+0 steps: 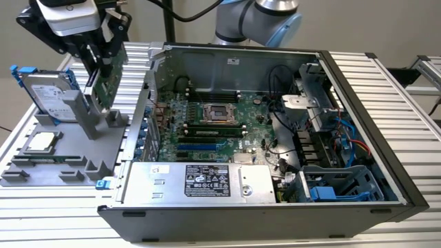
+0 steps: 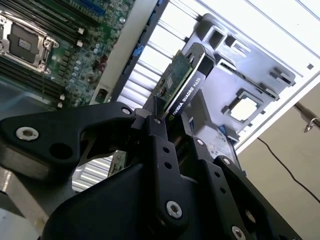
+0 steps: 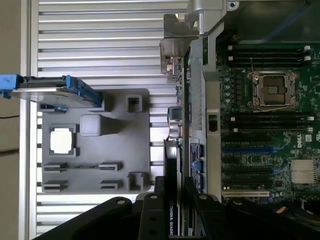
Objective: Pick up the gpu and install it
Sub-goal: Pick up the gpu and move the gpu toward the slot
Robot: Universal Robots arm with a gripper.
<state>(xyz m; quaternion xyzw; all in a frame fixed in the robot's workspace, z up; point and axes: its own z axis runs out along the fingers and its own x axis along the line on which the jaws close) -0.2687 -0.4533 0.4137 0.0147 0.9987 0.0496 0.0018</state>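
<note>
The gpu is being gripped firmly along one edge by the hand, with the black fingers being pressed against both faces. In the second wrist view, a green circuit board is being shown on one face and a black shroud on the other. The card is being held beneath the hand, over a grey tray. An open computer case is being carried by the worktop just beside the hand.
</note>
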